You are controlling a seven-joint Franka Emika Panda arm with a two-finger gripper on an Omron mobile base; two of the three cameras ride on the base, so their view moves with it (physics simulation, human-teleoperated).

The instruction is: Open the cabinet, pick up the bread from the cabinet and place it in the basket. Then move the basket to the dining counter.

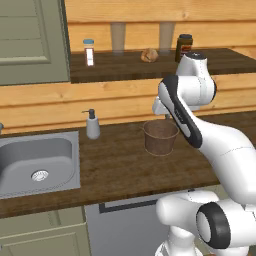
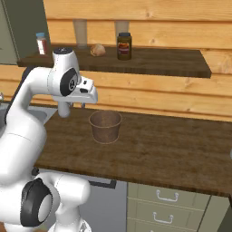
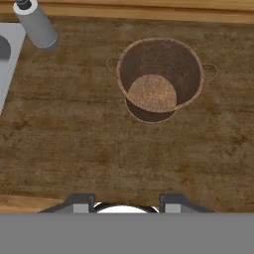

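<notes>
My gripper (image 3: 124, 204), part-open and holding nothing, hangs over the tabletop (image 3: 74, 149); bread (image 1: 149, 55) lies far, on the open cabinet shelf (image 1: 125, 67) above the basket (image 3: 159, 79).

No legible text (labels blurred)

The counter (image 1: 125, 170) under me is dark wood with a streaked grain and a matt finish, and the shelf (image 1: 220, 62) above it looks like the same dark timber. The wall boards (image 1: 75, 102) are pale, knotty pine with a soft sheen. The basket (image 3: 159, 79) is brown woven fibre, rough and dull inside and out. The sink (image 1: 37, 162) looks like brushed grey metal. The soap bottle (image 1: 92, 125) is smooth grey plastic. The bread (image 1: 149, 55) has a lumpy, matt tan crust. The jar (image 2: 124, 46) looks like dark glossy glass. My arm (image 1: 200, 130) is smooth, shiny white plastic.
</notes>
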